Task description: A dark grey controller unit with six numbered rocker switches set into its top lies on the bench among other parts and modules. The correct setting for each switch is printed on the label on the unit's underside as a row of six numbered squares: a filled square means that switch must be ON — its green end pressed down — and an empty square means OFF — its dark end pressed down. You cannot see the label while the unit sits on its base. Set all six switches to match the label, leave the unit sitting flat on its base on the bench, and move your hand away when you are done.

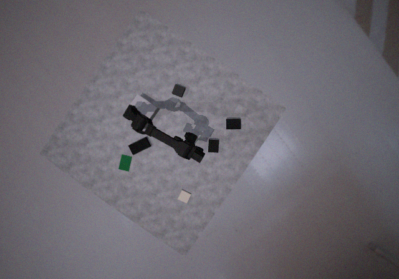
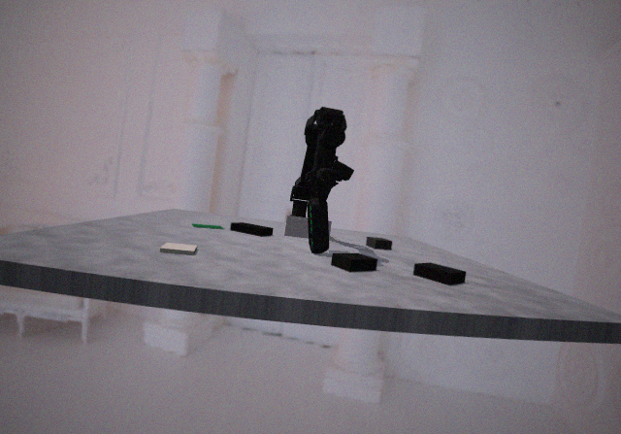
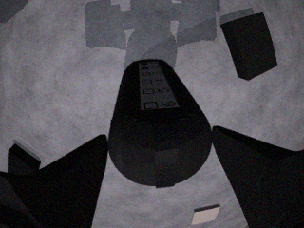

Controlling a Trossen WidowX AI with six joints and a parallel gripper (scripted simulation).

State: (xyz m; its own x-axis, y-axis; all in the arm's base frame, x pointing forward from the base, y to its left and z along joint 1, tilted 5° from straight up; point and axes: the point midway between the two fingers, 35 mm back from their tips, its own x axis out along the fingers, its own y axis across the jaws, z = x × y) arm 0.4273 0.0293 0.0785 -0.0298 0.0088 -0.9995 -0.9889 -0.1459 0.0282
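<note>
The dark grey controller unit (image 3: pixel 158 159) (image 2: pixel 318 232) stands almost on end, its lower end on the bench (image 2: pixel 250 279). Its green switch ends show along one side in the exterior view. My gripper (image 3: pixel 160 137) (image 2: pixel 308 202) is shut on the unit near its upper end, one finger on each side. In the wrist view the underside label (image 3: pixel 157 90) faces the camera as a row of numbered squares. It is strongly foreshortened; the nearest squares look empty and the farthest ones are too small to read. In the top view the arm (image 1: pixel 167 138) hides the unit.
Black blocks (image 1: pixel 139 145) (image 1: pixel 213 145) (image 1: pixel 233 123) lie around the arm, the second close to the gripper. A grey block (image 1: pixel 178 90), a green tile (image 1: pixel 124 162) (image 2: pixel 207 226) and a white tile (image 1: pixel 184 196) (image 2: pixel 179 248) (image 3: pixel 205 215) lie farther off. A dark block (image 3: pixel 249 45) lies beyond the unit.
</note>
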